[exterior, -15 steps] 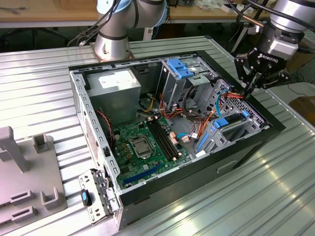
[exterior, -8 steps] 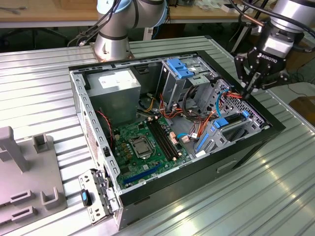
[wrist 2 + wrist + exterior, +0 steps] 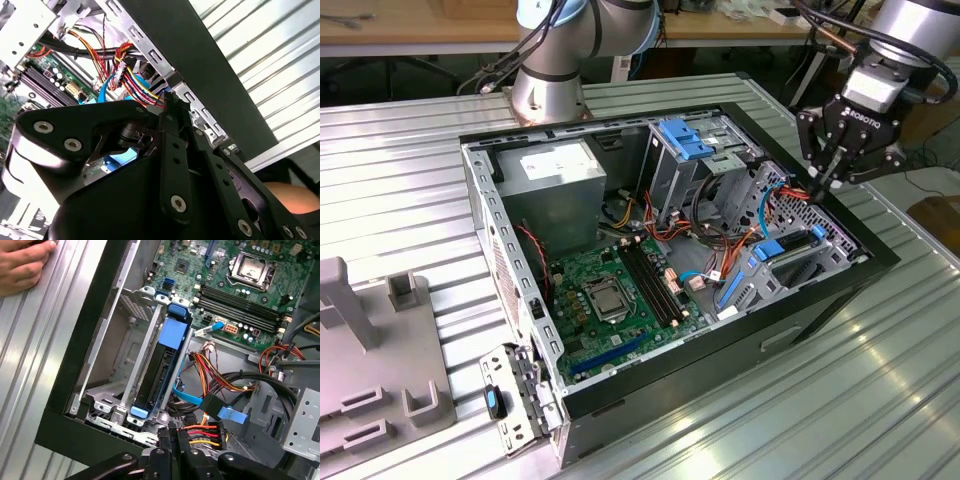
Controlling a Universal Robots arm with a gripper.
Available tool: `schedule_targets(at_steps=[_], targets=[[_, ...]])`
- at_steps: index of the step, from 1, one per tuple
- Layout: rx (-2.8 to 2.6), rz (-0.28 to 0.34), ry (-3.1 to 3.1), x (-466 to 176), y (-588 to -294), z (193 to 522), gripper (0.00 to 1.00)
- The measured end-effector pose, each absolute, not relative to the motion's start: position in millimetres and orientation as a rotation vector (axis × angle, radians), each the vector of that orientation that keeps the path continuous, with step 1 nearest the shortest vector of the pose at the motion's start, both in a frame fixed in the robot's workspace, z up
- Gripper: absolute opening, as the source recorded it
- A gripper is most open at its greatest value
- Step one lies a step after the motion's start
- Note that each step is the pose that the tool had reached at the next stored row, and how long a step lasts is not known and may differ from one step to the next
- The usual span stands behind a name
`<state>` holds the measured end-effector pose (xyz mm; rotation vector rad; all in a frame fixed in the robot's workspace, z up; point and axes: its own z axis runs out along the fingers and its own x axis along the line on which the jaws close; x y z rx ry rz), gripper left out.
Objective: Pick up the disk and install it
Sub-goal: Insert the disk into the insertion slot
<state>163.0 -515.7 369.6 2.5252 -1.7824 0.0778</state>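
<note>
Closest to the lens, the gripper has its fingers pressed together, tips right at a black power plug with red and yellow wires; whether they pinch it I cannot tell. Just beyond, the disk stands on edge inside the metal drive cage, at the side of the open computer case toward the exterior view's right. Picking up looks done and the disk appears seated; its cabling seems unfinished.

- black gripper
- disk near the gripper: bright blue frame, dark body
- wire bundle just beside the gripper: red, yellow, orange, black
- motherboard farther from the gripper: green
- table: ribbed silver
</note>
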Motion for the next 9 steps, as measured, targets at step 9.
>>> schedule_targets(at_steps=[9], targets=[[2.373, 0.070, -1.975, 161.6, -515.9, 368.8, 0.16]])
